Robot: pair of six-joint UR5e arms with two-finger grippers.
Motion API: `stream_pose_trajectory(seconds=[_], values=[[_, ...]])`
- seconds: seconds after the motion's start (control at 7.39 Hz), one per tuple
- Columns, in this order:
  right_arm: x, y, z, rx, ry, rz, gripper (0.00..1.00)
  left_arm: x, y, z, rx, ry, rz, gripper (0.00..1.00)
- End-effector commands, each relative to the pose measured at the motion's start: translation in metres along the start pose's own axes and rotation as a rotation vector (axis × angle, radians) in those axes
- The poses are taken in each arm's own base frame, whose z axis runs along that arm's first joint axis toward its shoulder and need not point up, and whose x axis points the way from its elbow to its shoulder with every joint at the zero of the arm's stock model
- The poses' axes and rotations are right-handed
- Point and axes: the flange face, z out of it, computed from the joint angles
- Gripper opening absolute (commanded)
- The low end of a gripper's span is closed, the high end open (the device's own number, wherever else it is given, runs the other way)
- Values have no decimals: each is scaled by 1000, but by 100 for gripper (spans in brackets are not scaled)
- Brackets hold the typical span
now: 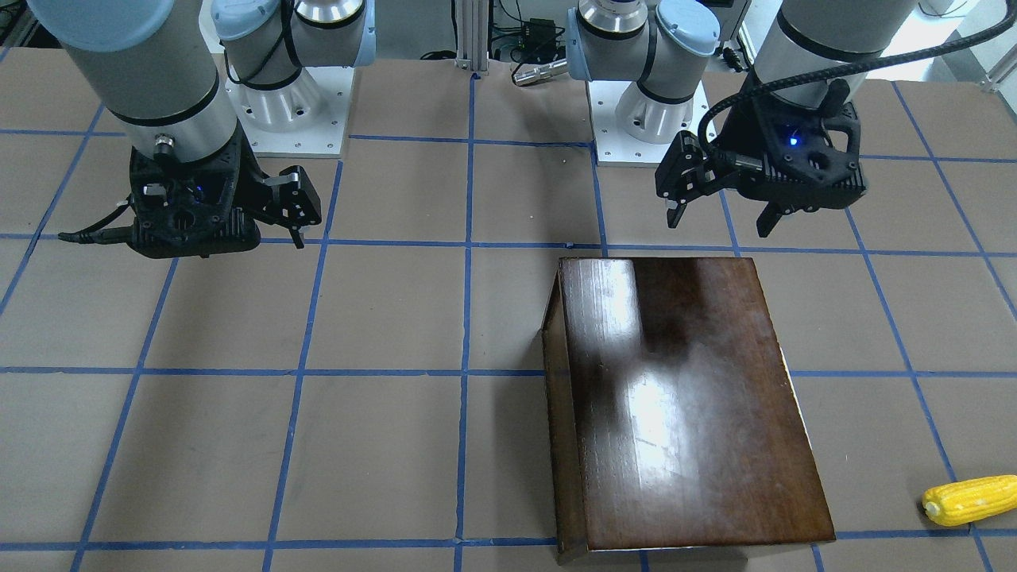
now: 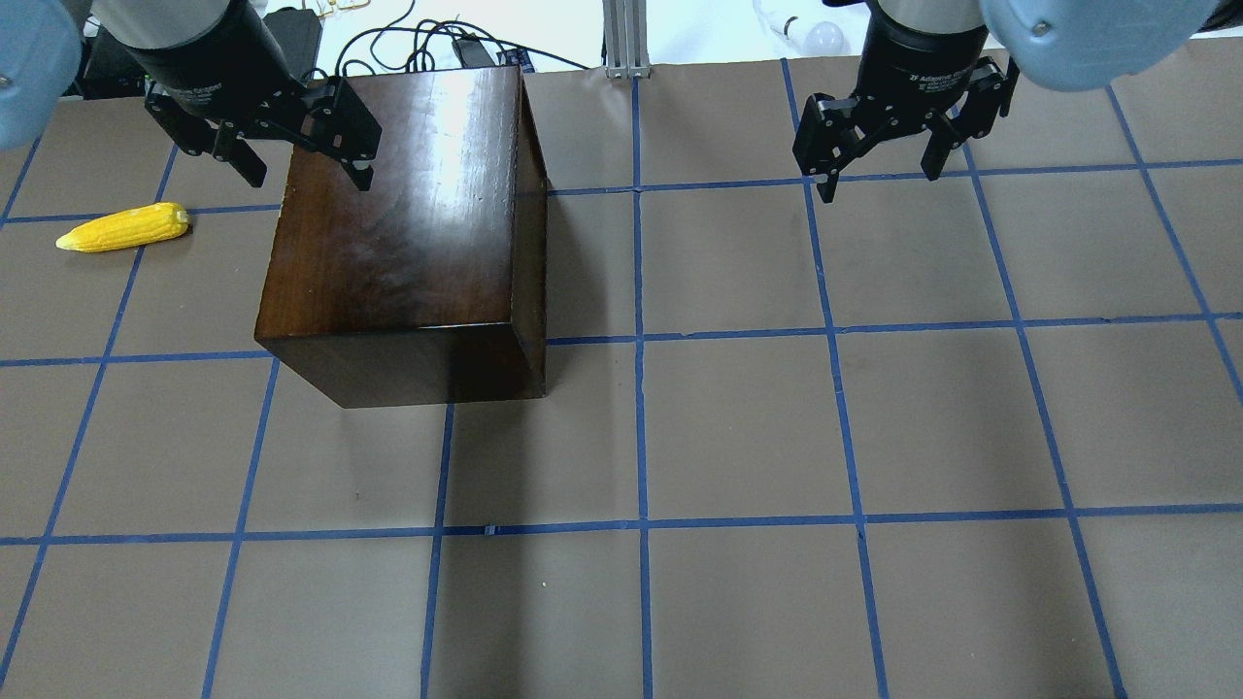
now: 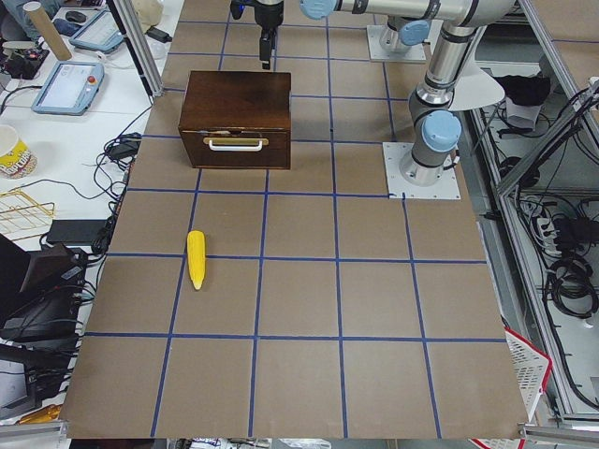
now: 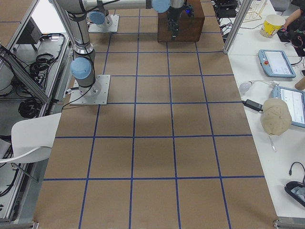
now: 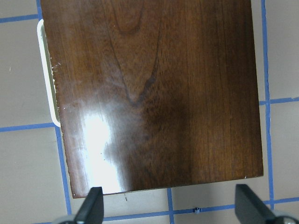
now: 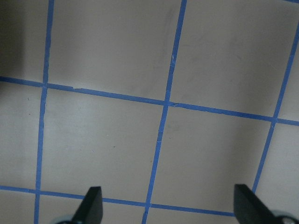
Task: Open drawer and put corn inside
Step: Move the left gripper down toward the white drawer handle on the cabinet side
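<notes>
Overhead exterior view showed both arms parked high, nothing gripped. The left gripper (image 2: 309, 177) hung over the dark box (image 2: 408, 223) with its jaws spread wide. The right gripper (image 2: 882, 183) hovered over bare table (image 2: 738, 437) well to the right, its jaws equally wide.

The drawer (image 3: 239, 152) was fully shut. Its front panel and white handle (image 3: 236, 144) faced the table's left end. The corn (image 2: 124, 227) lay on the table left of the box, apart from it and roughly in line with the drawer's travel.

Step in hand, by my reading, was the approach to the handle, not yet begun. To do it well, the left gripper would need to drop beside the left face, turn so its fingers straddle the handle bar, close squarely, then pull straight left. Risks noted: the box could slide with the pull, and the drawer could nudge the corn.
</notes>
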Motion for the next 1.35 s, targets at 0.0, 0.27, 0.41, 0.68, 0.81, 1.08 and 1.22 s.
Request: stream_pose_trajectory(seconds=[0.0, 0.27, 0.41, 0.68, 0.81, 1.08, 1.22], values=[[0, 0, 0, 0, 0, 0, 100, 0, -4, -3, -39, 4, -29, 100], [0, 0, 0, 0, 0, 0, 100, 0, -2, 0, -48, -2, -54, 100], [0, 0, 0, 0, 0, 0, 100, 1, -1, 5, -58, 7, -52, 100], [0, 0, 0, 0, 0, 0, 100, 1, 0, 13, -64, 10, -53, 100], [0, 0, 0, 0, 0, 0, 100, 0, -1, 13, -68, 11, -56, 100], [0, 0, 0, 0, 0, 0, 100, -6, -5, 11, -68, 1, -87, 100], [0, 0, 0, 0, 0, 0, 100, -6, -4, 12, -77, 1, -95, 100]])
